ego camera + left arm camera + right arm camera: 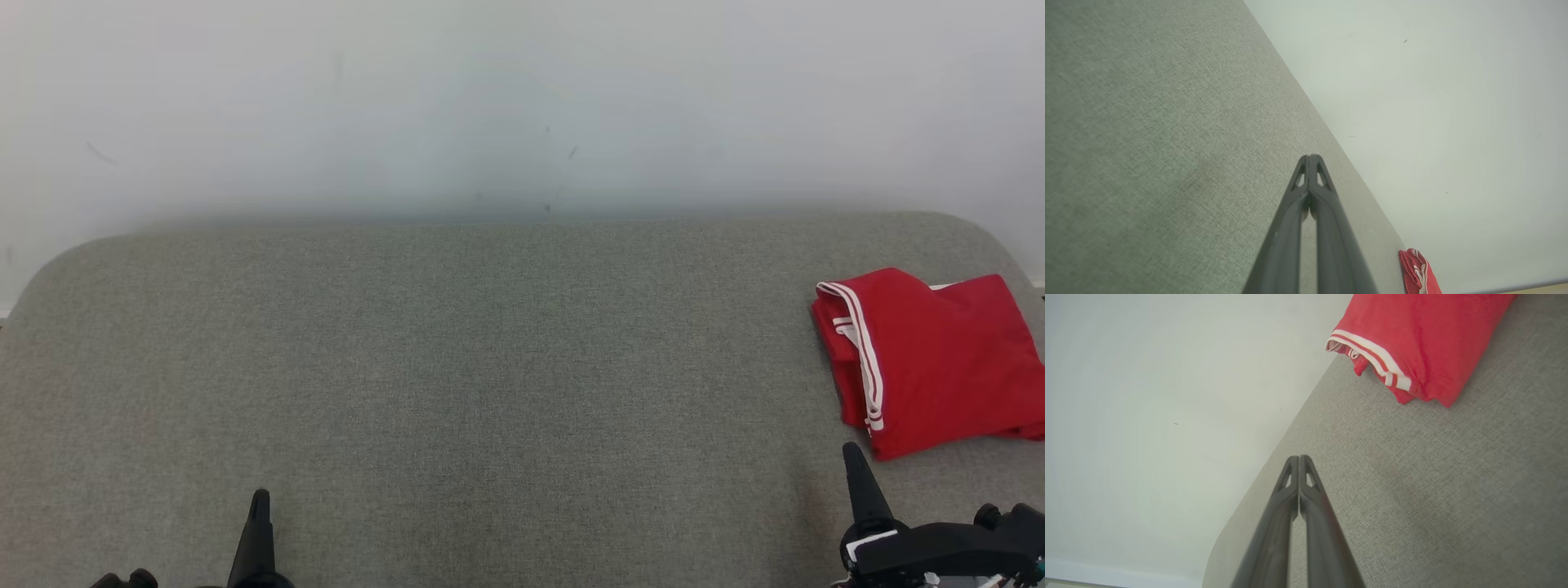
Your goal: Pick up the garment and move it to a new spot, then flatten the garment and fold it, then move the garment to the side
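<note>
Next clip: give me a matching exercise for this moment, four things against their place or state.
Things:
1. red garment
2. left gripper
3. right gripper
4. white wall

Place or state:
A. shut, at the head view's lower left
B. behind the grey upholstered surface
C. folded, lying at the surface's right end
D. shut, just short of the garment's near edge

Pairs: 1-C, 2-A, 3-D, 4-B.

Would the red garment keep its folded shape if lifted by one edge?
Probably not: the garment lies in soft, rumpled layers, so it would likely droop and unfold. It looks thin, so probably light. Pushed, it may bunch on the textured grey surface.
</note>
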You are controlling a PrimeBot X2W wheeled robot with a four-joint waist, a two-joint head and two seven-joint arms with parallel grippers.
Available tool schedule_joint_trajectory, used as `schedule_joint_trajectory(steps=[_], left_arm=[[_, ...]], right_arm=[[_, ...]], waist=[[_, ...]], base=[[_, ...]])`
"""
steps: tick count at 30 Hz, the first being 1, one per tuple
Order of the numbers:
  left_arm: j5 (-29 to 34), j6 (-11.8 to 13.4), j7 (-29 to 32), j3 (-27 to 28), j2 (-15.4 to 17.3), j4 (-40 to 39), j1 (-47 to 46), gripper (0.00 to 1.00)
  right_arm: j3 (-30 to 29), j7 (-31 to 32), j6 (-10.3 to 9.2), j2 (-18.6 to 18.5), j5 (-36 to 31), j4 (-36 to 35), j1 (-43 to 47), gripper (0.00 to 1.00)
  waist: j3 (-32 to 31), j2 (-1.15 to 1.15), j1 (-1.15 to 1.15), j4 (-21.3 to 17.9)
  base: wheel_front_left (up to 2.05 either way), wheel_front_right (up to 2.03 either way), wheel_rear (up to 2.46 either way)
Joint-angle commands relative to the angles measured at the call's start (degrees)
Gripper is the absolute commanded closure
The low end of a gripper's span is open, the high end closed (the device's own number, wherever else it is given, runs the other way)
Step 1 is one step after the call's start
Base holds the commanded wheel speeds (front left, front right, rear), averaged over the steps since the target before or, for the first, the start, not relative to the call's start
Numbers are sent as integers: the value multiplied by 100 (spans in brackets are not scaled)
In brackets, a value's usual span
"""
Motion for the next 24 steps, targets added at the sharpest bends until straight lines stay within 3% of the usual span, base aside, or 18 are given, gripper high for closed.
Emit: schedule_joint_trajectory(steps=[1, 24], left_arm=[[-212, -29, 44, 23, 21, -16, -183, 100], [-1393, -76, 341, 44, 24, 147, -486, 100]], right_arm=[[-40, 37, -6, -9, 210, -73, -144, 100], [-218, 255, -8, -10, 1478, -90, -232, 100]], waist=[[3, 0, 0, 0], [34, 0, 0, -1]], base=[[0, 0, 0], [0, 0, 0]])
